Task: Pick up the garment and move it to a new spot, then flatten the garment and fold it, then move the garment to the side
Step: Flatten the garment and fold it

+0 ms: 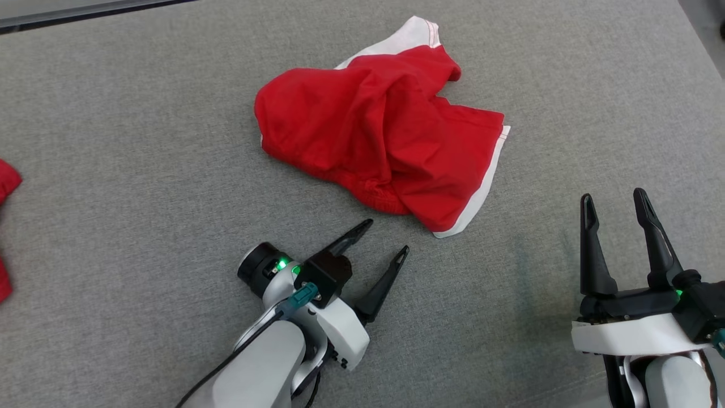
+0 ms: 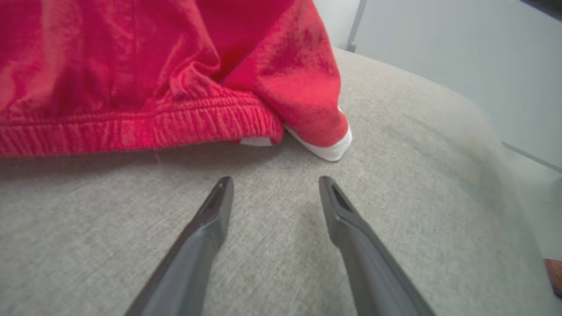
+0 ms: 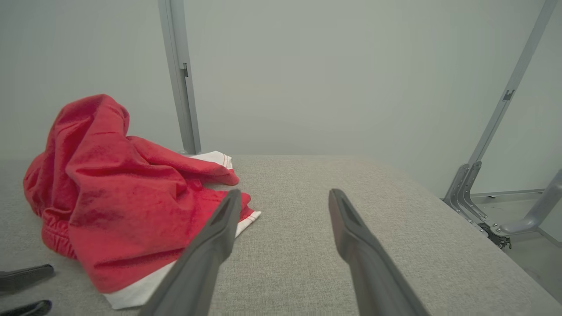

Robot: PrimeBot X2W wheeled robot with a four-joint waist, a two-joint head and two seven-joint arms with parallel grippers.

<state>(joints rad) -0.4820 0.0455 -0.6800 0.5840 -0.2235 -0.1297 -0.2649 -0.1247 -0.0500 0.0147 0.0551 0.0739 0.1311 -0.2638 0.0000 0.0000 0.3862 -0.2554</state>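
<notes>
Garment (image 1: 379, 130) pickup hazards: the left gripper (image 1: 386, 236), open and empty, points at the elastic waistband (image 2: 131, 127) just ahead; a shallow pinch may catch one layer and slip. The right gripper (image 1: 613, 195), also open, stands well apart. The garment lies crumpled mid-way across the table (image 1: 141, 141).

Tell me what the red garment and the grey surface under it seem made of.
Red garment: soft matte knit, probably cotton jersey; it slumps in loose folds, with a gathered elastic waistband and white trim. Grey surface: matte woven upholstery-like cloth, judging by its fine flecked weave.
</notes>
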